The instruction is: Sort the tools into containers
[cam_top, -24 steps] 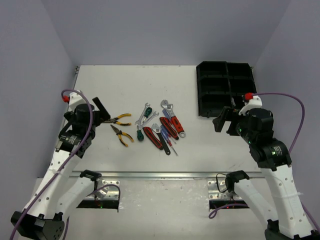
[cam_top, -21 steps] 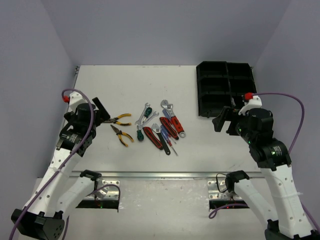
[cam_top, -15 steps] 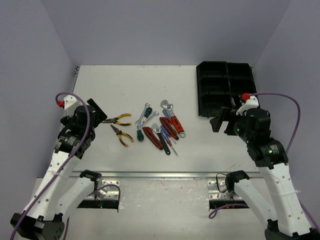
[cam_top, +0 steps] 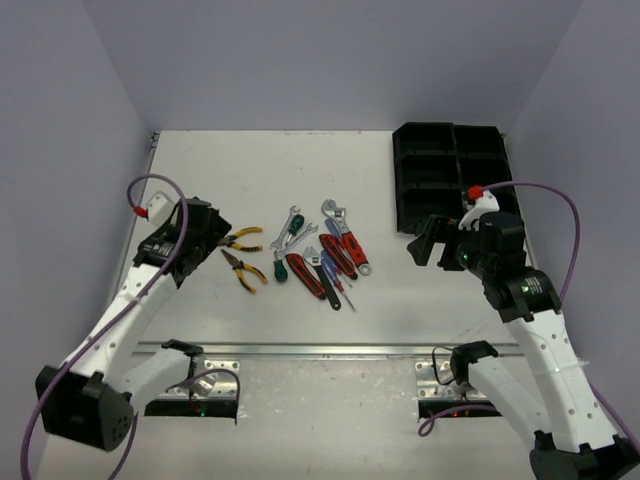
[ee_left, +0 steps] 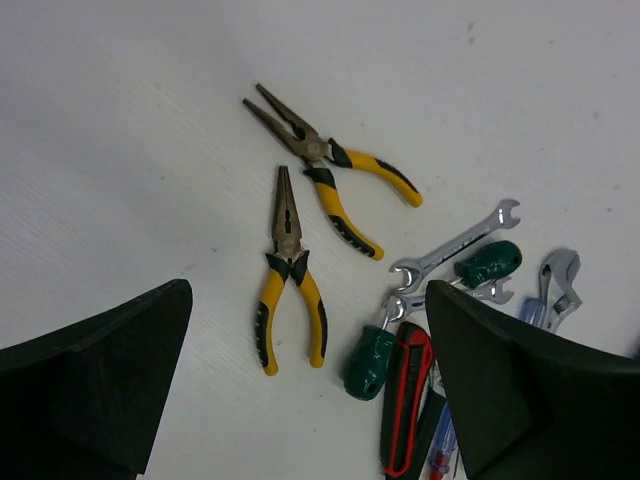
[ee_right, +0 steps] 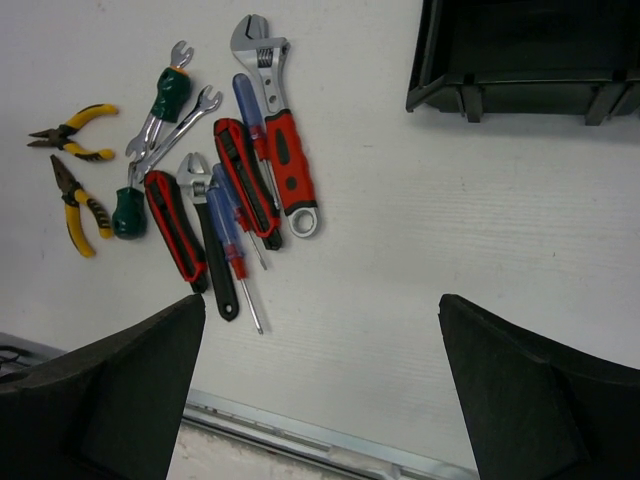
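Note:
The tools [cam_top: 318, 255] lie in a loose cluster at the table's middle: two yellow-handled pliers [cam_top: 243, 255] on its left, then green screwdrivers, silver wrenches, red and black adjustable wrenches, and blue screwdrivers. The black six-compartment tray [cam_top: 400, 190] stands at the back right and looks empty. My left gripper [cam_top: 212, 232] is open, just left of the pliers. In the left wrist view the lower pliers [ee_left: 290, 280] lie between my fingers, below them. My right gripper [cam_top: 428, 245] is open and empty in front of the tray, right of the tools. The right wrist view shows the red adjustable wrench [ee_right: 283, 150] and the tray's corner [ee_right: 440, 95].
A metal rail [cam_top: 340, 350] runs along the table's near edge and also shows in the right wrist view [ee_right: 300, 435]. Purple cables loop off both arms. Grey walls close in the left, right and back sides.
My left gripper has swung right and turned toward the pliers. My right gripper has shifted a little left, toward the tools. No tool has moved.

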